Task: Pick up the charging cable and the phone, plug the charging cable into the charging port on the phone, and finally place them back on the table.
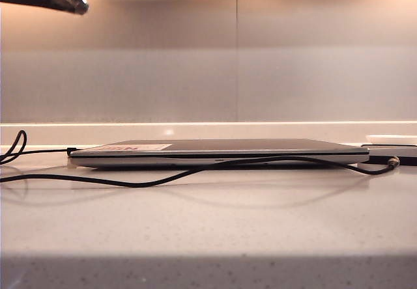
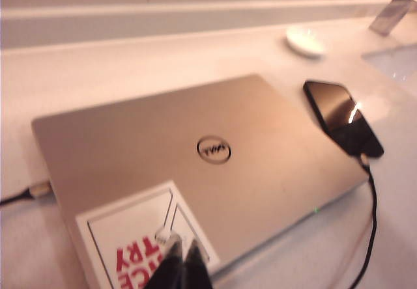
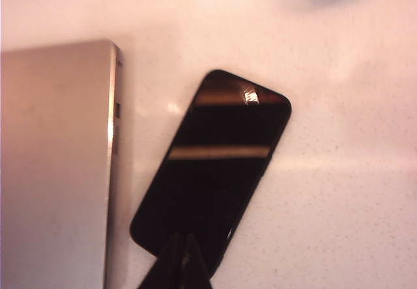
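1. Left tool (image 2: 181,253): fingers pressed together, nothing between them; poised above the laptop's stickered near corner.
2. Right tool (image 3: 184,253): fingers together, empty; poised over the phone's near short end. Whether the tips touch the glass cannot be told.
3. Cable (image 1: 163,179): thin black cord, limp and light. It trails across the worktop (image 1: 208,224) in front of the laptop and ends in a silvery plug (image 1: 393,162) beside the phone's end. In the left wrist view the plug (image 2: 364,161) lies at the phone's near short edge; seated in the port or merely against it cannot be told. Judged best taken just behind the plug, where the cord is stiffest; held further back, the tip would droop.
4. Phone (image 3: 212,165): flat black slab, glossy face up, lying on the worktop just beside the laptop's side edge, apart from it. Rigid, probably light, slick; glass likely fragile. Judged best pinched across its long edges, leaving the port end free.
5. Laptop (image 2: 195,165): closed, grey; a second black cord (image 2: 19,196) plugged into its left side.
6. Dish (image 2: 305,40): small, white, beyond the phone. Appears empty; interior only partly shown.
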Controlling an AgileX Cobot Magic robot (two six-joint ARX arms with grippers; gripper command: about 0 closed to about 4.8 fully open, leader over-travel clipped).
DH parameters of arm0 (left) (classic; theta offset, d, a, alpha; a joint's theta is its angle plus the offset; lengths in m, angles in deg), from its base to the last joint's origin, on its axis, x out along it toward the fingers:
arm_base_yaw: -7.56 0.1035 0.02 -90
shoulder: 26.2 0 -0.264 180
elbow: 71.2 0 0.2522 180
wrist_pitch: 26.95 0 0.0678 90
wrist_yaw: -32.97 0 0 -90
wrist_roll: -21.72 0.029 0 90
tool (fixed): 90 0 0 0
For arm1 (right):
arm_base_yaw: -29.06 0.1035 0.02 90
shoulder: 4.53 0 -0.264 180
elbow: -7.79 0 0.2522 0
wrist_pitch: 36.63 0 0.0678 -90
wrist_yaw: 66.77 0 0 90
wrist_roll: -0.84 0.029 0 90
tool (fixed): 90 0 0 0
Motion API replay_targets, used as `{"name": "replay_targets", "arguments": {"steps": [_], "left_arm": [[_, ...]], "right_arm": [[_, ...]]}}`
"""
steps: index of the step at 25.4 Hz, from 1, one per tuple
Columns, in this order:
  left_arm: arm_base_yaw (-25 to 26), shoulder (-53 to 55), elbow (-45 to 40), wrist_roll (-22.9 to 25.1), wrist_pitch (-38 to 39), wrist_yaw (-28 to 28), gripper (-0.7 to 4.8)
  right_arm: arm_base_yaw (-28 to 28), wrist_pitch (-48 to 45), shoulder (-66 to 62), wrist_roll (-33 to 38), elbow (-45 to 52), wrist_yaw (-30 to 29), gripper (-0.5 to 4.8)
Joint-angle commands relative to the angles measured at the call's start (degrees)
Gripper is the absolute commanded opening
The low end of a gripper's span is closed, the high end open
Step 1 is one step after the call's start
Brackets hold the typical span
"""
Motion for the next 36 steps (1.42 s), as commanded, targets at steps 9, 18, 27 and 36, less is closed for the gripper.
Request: {"name": "replay_targets", "arguments": {"steps": [9,18,27,36], "left_arm": [[0.0,-3.0,-7.6,0.5,-3.8,-0.2,-0.06],[0.0,-7.6,-14.6,0.5,-11.0,-0.2,-0.06],[1.2,-19.8,-17.5,0.9,-11.3,-0.2,-0.06],[21.2,-34.1,-24.2,2.6,-11.3,-0.2,-0.06]], "right_arm": [[2.5,-13.4,15.6,-0.2,17.9,-0.2,-0.01],[2.5,-13.7,15.0,-0.2,18.1,-0.2,-0.01],[2.5,-13.8,15.0,-0.2,18.1,-0.1,-0.01],[2.5,-13.9,15.0,-0.2,18.1,-0.1,-0.01]]}}
